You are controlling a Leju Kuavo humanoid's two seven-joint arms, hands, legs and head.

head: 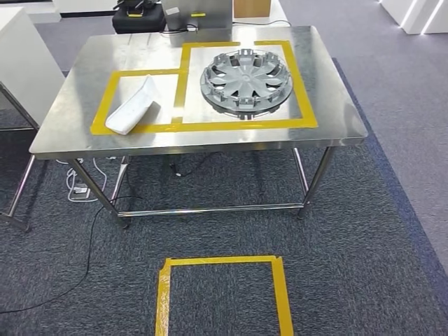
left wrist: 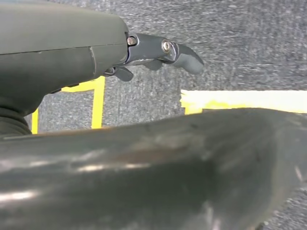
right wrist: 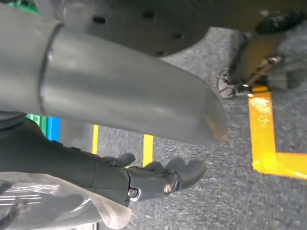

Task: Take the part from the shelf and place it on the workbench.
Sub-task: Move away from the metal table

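Note:
A white curved part (head: 132,106) lies on the steel workbench (head: 68,84), inside the left yellow-taped frame. A silver hubcap (head: 246,80) rests in the larger taped frame to its right. My left hand (left wrist: 155,52) hangs above grey carpet, its dark fingers stretched out and holding nothing. My right hand (right wrist: 152,179) also hangs over the carpet, with its thick grey thumb (right wrist: 126,96) well apart from its fingers and nothing between them. A pale glossy surface (right wrist: 54,201) shows beside the right fingers; I cannot tell what it is.
A yellow tape square (head: 222,261) marks the carpet in front of the workbench. Cables and a power strip (head: 79,185) lie under its left end. A white cabinet (head: 21,63) stands to the left, and a black bag (head: 137,17) and boxes behind.

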